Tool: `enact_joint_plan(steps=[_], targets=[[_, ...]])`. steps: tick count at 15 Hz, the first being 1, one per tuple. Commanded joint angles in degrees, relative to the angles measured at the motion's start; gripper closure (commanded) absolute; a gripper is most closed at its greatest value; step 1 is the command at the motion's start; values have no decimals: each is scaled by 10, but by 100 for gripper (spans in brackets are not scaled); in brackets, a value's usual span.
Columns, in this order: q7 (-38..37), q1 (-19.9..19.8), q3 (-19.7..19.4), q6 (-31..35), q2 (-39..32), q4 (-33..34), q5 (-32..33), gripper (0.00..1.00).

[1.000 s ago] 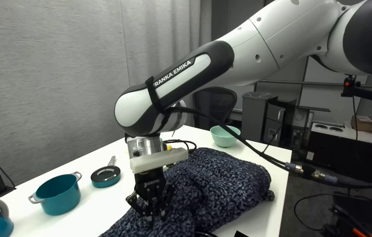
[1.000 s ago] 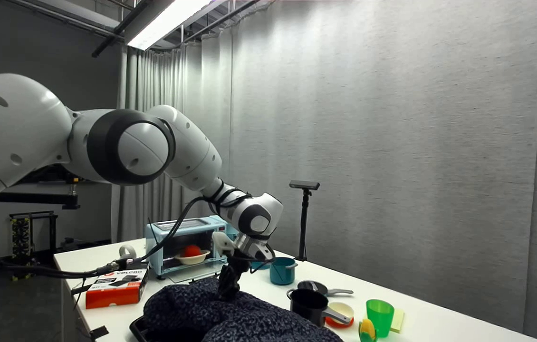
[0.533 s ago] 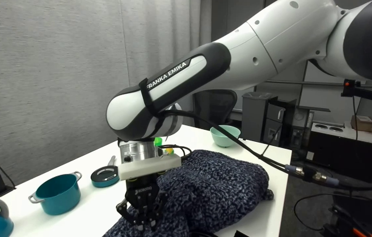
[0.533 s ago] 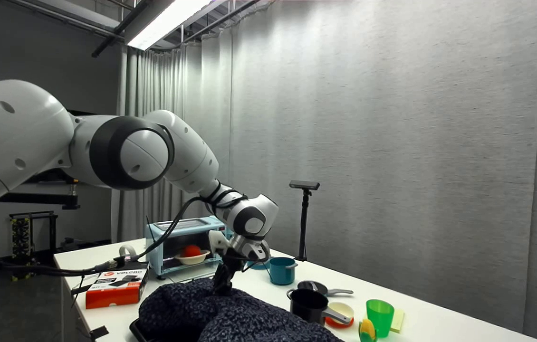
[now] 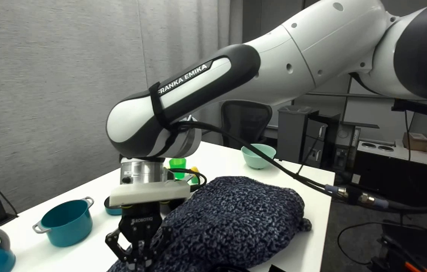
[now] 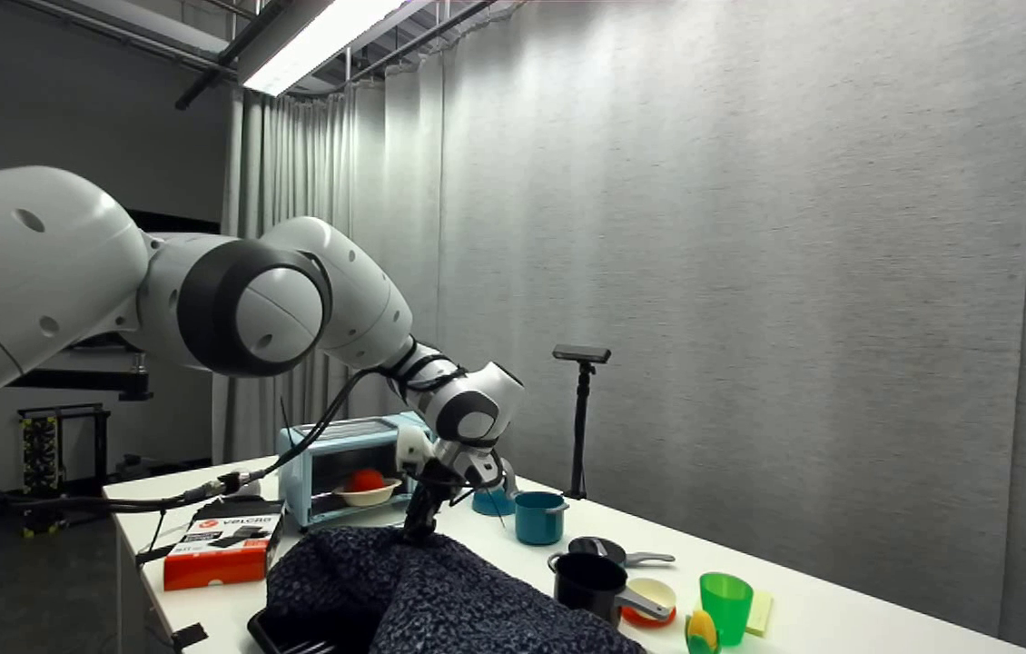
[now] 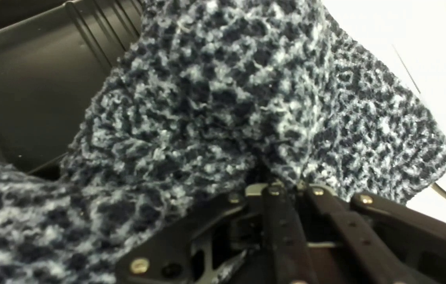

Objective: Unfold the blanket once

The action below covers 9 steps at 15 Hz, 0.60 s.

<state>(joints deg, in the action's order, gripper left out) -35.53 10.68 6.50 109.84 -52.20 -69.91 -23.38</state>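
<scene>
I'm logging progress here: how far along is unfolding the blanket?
Done: the grasp, apparently; the gripper looks closed on the blanket. In hand: probably the unfolding, with the pinched part bunched there. Left: likely opening the fold out and letting go; the blanket lies humped, partly over a black tray.

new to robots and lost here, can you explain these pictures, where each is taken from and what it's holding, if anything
This is a robot arm. Both exterior views come from cameras outside it; the close-up comes from a camera on its wrist, with its fingers at the bottom. A dark speckled blanket lies heaped on a white table, partly over a black tray-like thing. Also on the table are a teal pot, a mint bowl, a green cup and more. The fingers look closed on a fold of the blanket: the wrist view shows it bunched at their tips.
</scene>
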Motion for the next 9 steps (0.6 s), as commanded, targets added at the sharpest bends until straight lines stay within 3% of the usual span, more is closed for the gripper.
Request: enact_joint_plan(steps=[1, 7, 8, 9], targets=[[-17, 19, 8, 18, -23, 31, -4, 98], [4, 10, -1, -30, -30, 48, 22, 98], [8, 8, -5, -32, -27, 46, 28, 68], [15, 6, -8, -34, -23, 45, 32, 67]])
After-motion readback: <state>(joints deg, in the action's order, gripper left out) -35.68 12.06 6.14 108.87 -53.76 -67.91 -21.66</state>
